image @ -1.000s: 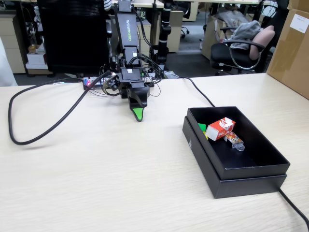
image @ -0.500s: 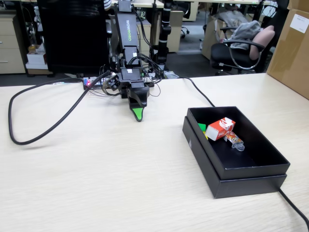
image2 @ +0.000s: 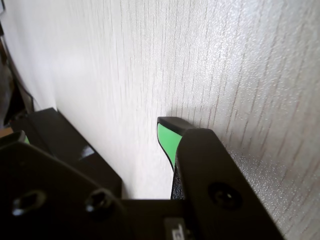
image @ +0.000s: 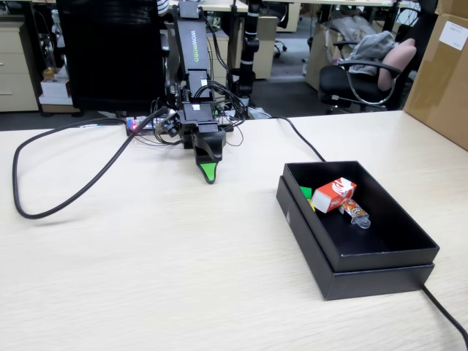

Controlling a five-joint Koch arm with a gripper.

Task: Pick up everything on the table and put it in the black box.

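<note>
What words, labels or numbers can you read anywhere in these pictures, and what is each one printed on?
"WOWROBO", white letters running down the black upper link of the arm, read with some effort.
White label on the brown cardboard carton at the right edge: print too small to read.
White swirl marks on the red carton inside the shallow black box: no letters legible.
Small colourful wrapped packet: print too blurred to read.
Wrist view: no text.
</note>
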